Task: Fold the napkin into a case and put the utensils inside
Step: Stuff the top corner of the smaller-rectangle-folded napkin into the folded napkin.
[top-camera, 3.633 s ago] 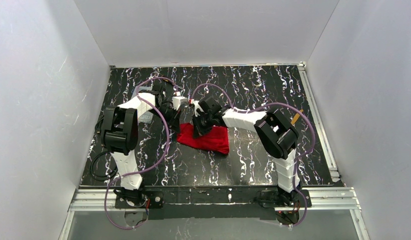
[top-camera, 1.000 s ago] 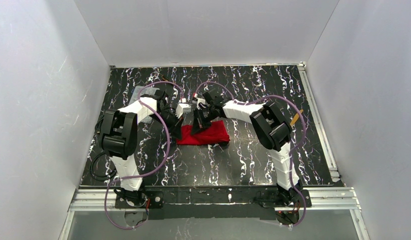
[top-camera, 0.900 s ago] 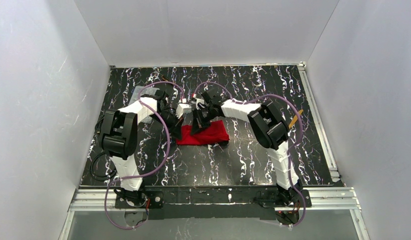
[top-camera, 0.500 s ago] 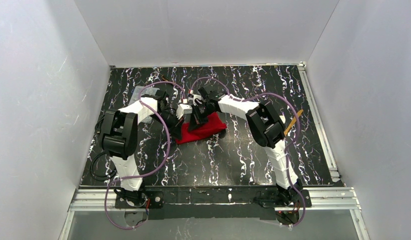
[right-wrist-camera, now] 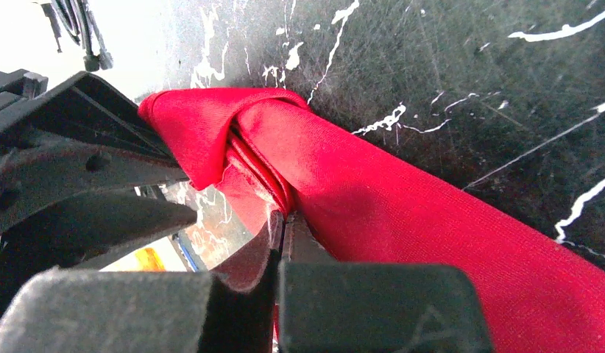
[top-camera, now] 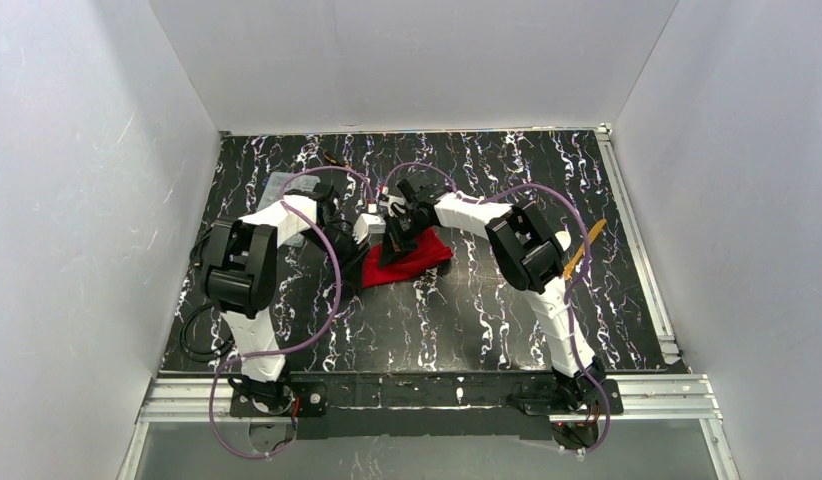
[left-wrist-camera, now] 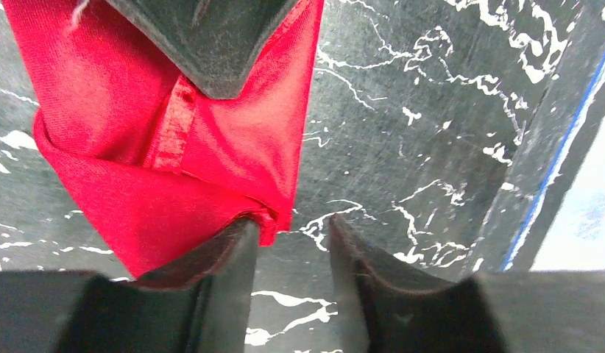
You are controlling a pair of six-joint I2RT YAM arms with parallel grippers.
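The red napkin (top-camera: 412, 260) lies folded in layers at mid-table, a narrow strip tilted up to the right. My right gripper (right-wrist-camera: 285, 215) is shut on its folded left end (right-wrist-camera: 263, 158). My left gripper (left-wrist-camera: 288, 228) stands open just beside that end. The cloth's corner (left-wrist-camera: 270, 220) touches its left finger and nothing sits between the jaws. In the top view the two grippers meet over the napkin's left end, the left gripper (top-camera: 365, 238) beside the right gripper (top-camera: 395, 240). A slender yellow-gold utensil (top-camera: 584, 248) lies to the right, by the right arm's elbow.
A clear plastic box (top-camera: 285, 186) sits at the back left behind the left arm. A thin dark tool (top-camera: 333, 158) lies near the back edge. White walls close in the table on three sides, and purple cables loop above both arms.
The left gripper has opened and let go of the napkin's corner. The right gripper has pulled its end back and to the left, so the strip now lies tilted and narrower.
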